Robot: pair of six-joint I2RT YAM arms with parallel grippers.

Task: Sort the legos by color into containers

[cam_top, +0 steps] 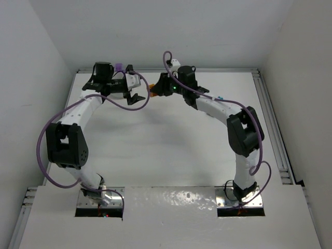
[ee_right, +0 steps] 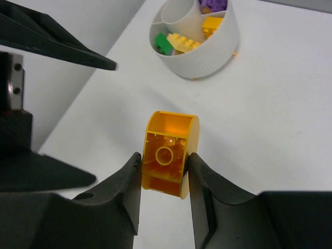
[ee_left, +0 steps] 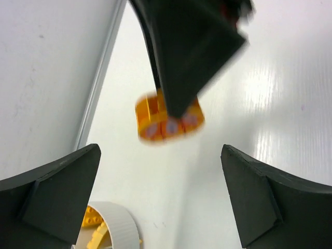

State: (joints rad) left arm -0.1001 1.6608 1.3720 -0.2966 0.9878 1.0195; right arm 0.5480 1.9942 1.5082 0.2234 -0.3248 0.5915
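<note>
My right gripper (ee_right: 164,158) is shut on an orange lego (ee_right: 171,129) and holds it well above the white table. In the left wrist view the same orange lego (ee_left: 168,120) hangs blurred under the right gripper's black fingers (ee_left: 192,46). My left gripper (ee_left: 161,155) faces it, open and empty. The round white bowl (ee_right: 207,52) stands beyond the held lego, its sections holding a green lego (ee_right: 164,43), yellow legos (ee_right: 181,40) and purple ones (ee_right: 212,5). From above, the two grippers meet at the far edge, left gripper (cam_top: 136,83) beside right gripper (cam_top: 154,88).
White walls close in the table on the left and at the back. A metal rail (cam_top: 272,124) runs along the right side. The bowl's rim (ee_left: 116,223) sits close under my left gripper's left finger, near the left wall.
</note>
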